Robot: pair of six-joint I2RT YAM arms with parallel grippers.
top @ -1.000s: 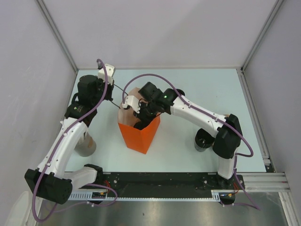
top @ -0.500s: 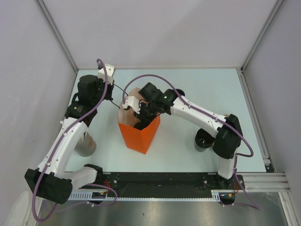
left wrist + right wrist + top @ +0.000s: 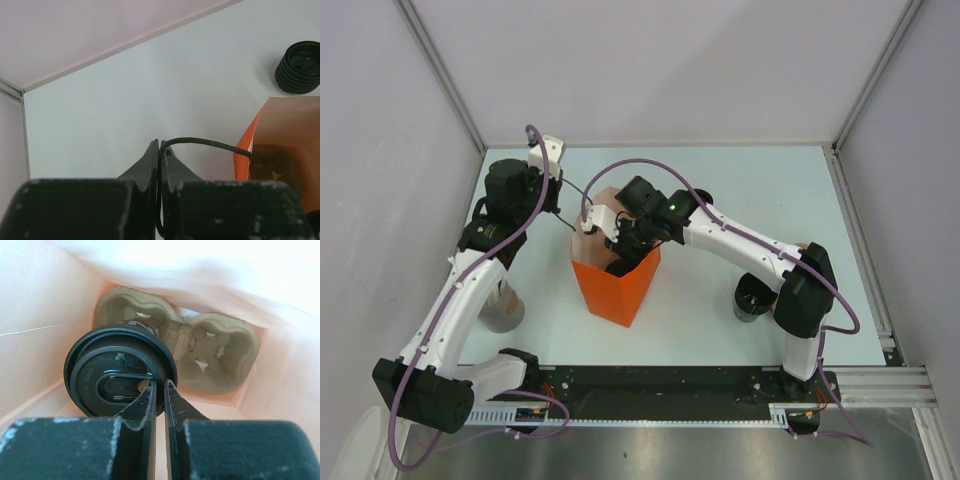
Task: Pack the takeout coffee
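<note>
Pinching the lid rim of the takeout coffee (image 3: 112, 375), the right gripper (image 3: 159, 385) is down inside the orange bag (image 3: 615, 290) on the desk (image 3: 720, 180). The cup is over one hole of the brown cup tray (image 3: 220, 350) at the bag's bottom. The left gripper (image 3: 159, 150) is squeezed tight on the bag's black string handle (image 3: 200, 142).

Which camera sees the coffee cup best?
The right wrist view: the coffee cup sits close, lid up, inside the bag. In the top view the right arm partly hides it; in the left wrist view I can't find it.
</note>
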